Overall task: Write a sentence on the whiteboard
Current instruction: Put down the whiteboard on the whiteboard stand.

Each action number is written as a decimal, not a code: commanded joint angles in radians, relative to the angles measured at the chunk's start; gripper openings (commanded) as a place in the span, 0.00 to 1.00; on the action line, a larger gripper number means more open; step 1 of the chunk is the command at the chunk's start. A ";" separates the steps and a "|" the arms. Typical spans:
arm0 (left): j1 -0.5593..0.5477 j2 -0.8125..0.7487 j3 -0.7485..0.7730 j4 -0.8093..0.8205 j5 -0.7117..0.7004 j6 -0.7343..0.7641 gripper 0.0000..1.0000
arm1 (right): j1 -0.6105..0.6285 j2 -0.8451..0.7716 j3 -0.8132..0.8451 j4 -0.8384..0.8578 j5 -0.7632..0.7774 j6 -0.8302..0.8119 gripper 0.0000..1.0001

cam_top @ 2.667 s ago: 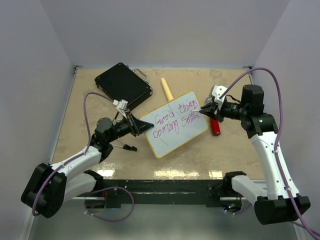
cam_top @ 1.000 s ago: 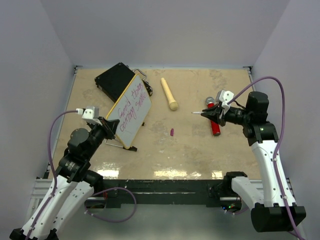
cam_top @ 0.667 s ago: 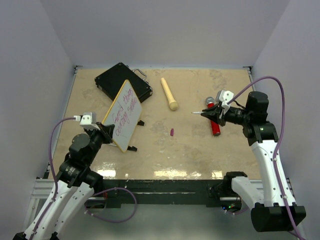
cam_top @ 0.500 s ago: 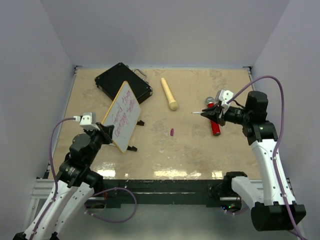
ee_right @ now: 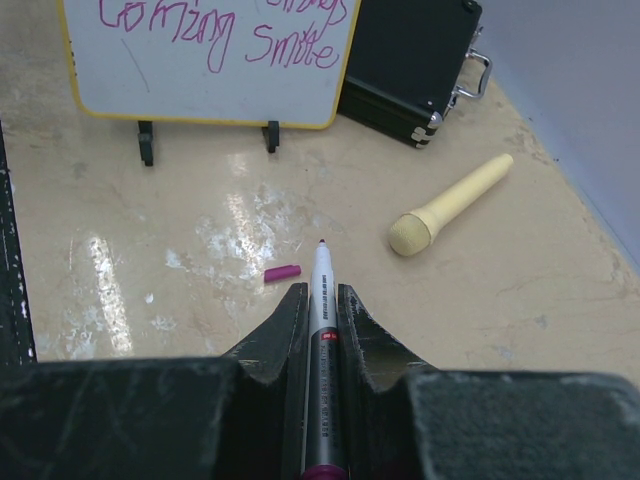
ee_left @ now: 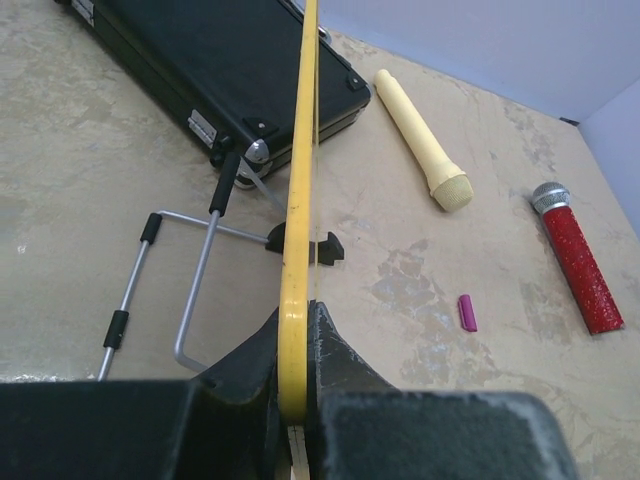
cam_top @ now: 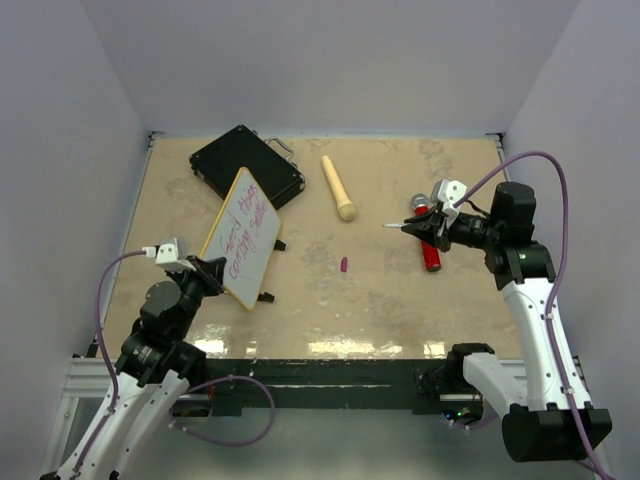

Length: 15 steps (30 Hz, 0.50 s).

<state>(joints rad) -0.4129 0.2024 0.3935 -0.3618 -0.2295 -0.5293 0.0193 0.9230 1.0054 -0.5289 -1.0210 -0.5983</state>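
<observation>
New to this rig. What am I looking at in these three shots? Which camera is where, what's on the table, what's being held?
Two robot arms are bolted at the near edge of a table, and each ends in a two-finger gripper. The wide picture comes from a fixed camera above and behind the arms. The other two come from a camera on each wrist, looking out along its own fingers.

The left gripper is clamped on the yellow edge of a small whiteboard and holds it up on edge. The board carries two lines of magenta writing. The right gripper holds an uncapped marker, tip toward the board.

Lying on the table are a black case, a cream microphone, a red microphone and a small pink cap.
</observation>
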 commanded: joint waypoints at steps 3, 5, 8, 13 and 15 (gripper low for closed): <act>0.005 -0.061 -0.039 0.122 -0.048 0.078 0.00 | -0.002 -0.007 -0.001 0.020 -0.025 -0.004 0.00; 0.005 -0.041 -0.048 0.132 -0.056 0.084 0.01 | -0.002 -0.007 -0.001 0.017 -0.027 -0.006 0.00; 0.005 -0.005 -0.053 0.135 -0.057 0.086 0.01 | -0.002 -0.009 0.001 0.015 -0.028 -0.008 0.00; 0.005 0.014 -0.064 0.139 -0.059 0.089 0.07 | -0.001 -0.013 0.004 0.009 -0.031 -0.012 0.00; 0.005 0.009 -0.073 0.142 -0.065 0.095 0.10 | -0.002 -0.015 0.004 0.007 -0.034 -0.014 0.00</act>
<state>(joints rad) -0.4129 0.2104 0.3408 -0.2783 -0.2382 -0.4911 0.0193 0.9226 1.0054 -0.5297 -1.0214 -0.6018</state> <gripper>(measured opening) 0.093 0.135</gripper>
